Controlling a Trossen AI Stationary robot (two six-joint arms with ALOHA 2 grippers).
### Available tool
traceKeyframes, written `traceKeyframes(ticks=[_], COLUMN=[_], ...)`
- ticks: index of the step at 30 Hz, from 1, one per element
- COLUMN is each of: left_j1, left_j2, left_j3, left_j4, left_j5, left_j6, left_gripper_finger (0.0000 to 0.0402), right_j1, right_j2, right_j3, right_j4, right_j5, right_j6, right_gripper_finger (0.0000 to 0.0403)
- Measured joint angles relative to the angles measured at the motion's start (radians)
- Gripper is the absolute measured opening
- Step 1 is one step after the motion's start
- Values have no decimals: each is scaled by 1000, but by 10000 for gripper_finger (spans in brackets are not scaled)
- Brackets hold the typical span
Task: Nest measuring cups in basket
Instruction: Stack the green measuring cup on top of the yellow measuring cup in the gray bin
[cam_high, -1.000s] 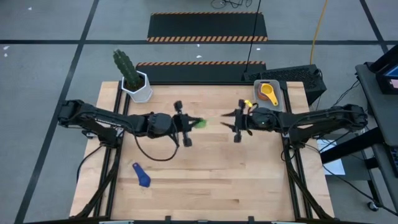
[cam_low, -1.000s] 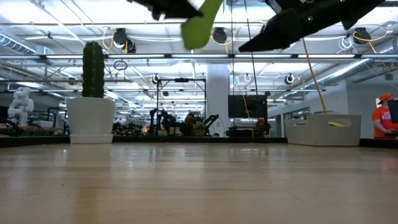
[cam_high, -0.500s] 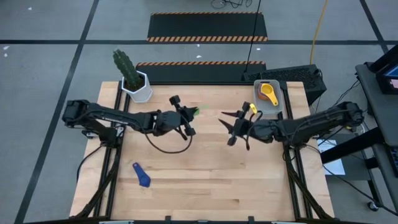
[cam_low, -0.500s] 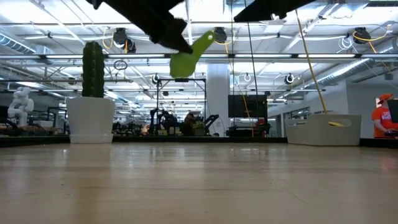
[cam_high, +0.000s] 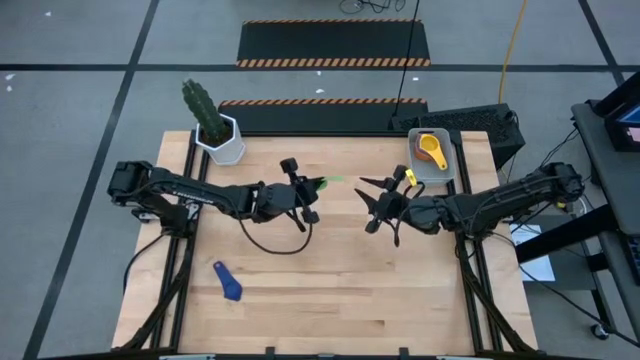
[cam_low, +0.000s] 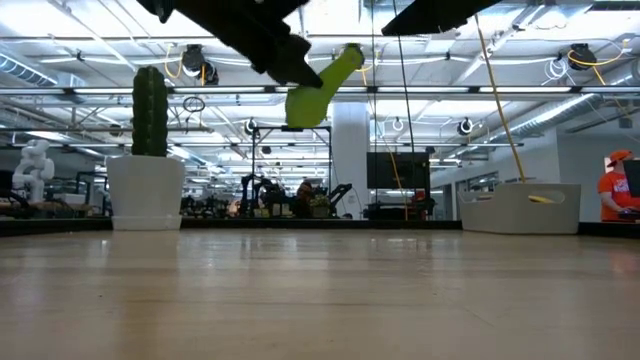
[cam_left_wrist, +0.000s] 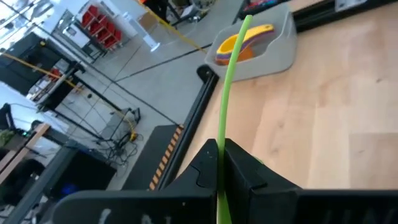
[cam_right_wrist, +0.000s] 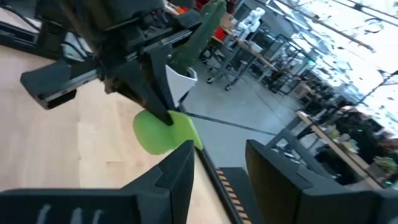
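Observation:
A green measuring cup hangs in the air above the middle of the table, with my left gripper shut on it. My right gripper stands open a short way to its right, level with the cup and facing it, and nothing is between its fingers. The grey basket sits at the table's far right corner. Inside it lie an orange cup and a yellow one. A blue cup lies on the wood near the left front. My left gripper pinches the green cup's flat handle between its two fingers and comes in nearly level from the table's left. The handle's free end sticks out ahead of the fingers. The bowl hangs just under them. The cup is lifted clear of the table.
A cactus in a white pot stands at the far left corner. Bare wood lies below both grippers and toward the near edge. A black cable loops under my left arm.
My left gripper has sunk a little with the green cup and has rolled. The cup now hangs lower, with its handle slanting up. My right gripper has risen, swung and turned its wrist. Its fingers have stayed open.

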Motion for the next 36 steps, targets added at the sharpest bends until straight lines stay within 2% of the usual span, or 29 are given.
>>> traceKeyframes(ticks=[4,12,21,25,30,36], left_j1=[20,13,12,13,13,13], left_j2=[15,47,56,56,56,55], left_j3=[1,-1,0,0,0,0], left_j4=[0,7,6,-2,-5,-4], left_j5=[-1,23,38,39,94,99], left_j6=[-4,31,67,77,84,83], left_gripper_finger=[9,8,9,8,8,7], right_j1=[-3,-41,-81,-89,-93,-93], right_j2=[37,184,226,227,226,226], right_j3=[0,0,0,0,0,0], right_j4=[24,153,147,135,125,116], right_j5=[45,45,16,-58,-65,-90], right_j6=[-49,-143,-188,-184,-165,-155], right_gripper_finger=[139,139,133,116,85,32])
